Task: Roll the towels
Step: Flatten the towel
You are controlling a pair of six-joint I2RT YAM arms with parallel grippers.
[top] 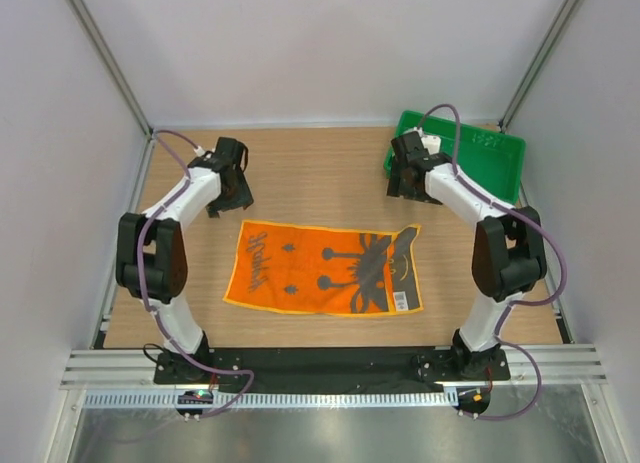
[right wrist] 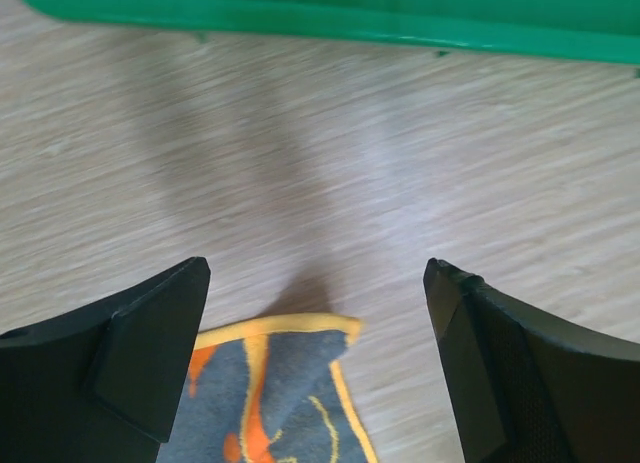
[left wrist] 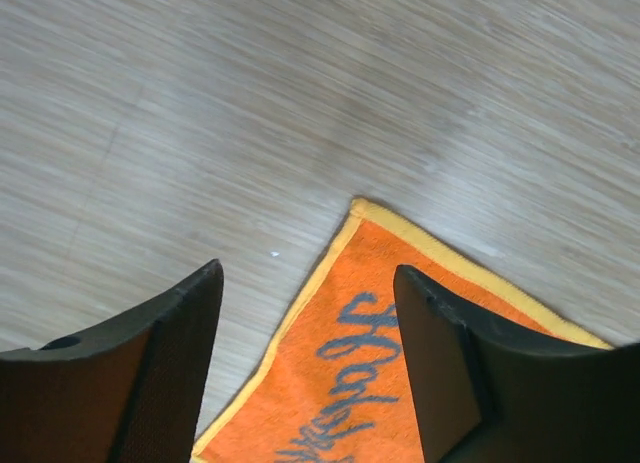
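An orange towel (top: 325,268) with a yellow border and grey pattern lies flat in the middle of the wooden table; its far right corner is folded over, showing the grey backing (right wrist: 290,383). My left gripper (top: 228,188) is open and empty above the towel's far left corner (left wrist: 370,333). My right gripper (top: 405,183) is open and empty just beyond the far right corner. The plain grey towel is in the green tray, mostly hidden behind my right gripper.
A green plastic tray (top: 500,148) stands at the back right corner, close behind my right gripper; its near wall (right wrist: 330,18) shows in the right wrist view. White walls and metal frame posts enclose the table (top: 320,173).
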